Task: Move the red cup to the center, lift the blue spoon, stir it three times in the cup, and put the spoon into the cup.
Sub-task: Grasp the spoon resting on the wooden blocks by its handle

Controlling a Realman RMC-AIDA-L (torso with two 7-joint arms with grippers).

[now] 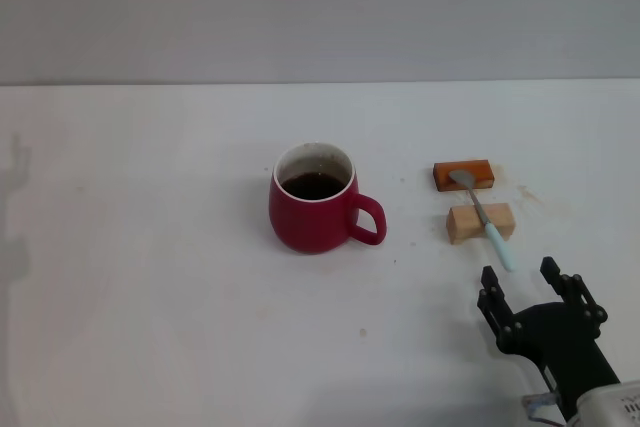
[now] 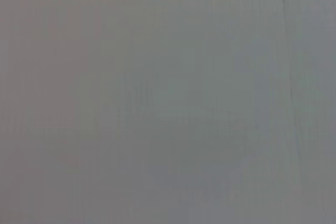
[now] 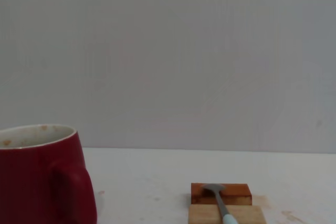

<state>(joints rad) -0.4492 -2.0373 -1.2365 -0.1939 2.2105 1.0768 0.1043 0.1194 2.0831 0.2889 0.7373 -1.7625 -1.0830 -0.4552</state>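
Note:
The red cup [image 1: 313, 199] stands upright near the middle of the white table, handle toward the right, dark liquid inside. It also shows in the right wrist view [image 3: 44, 174]. The blue spoon [image 1: 483, 215] lies across an orange-brown block [image 1: 464, 174] and a light wooden block [image 1: 481, 223], bowl on the far block, pale-blue handle pointing toward me. The spoon also shows in the right wrist view [image 3: 219, 203]. My right gripper [image 1: 520, 275] is open, low over the table just in front of the spoon's handle end. My left gripper is out of view.
The white table [image 1: 150, 277] stretches wide to the left of the cup and in front of it. A grey wall rises behind the table's far edge. The left wrist view shows only a plain grey surface.

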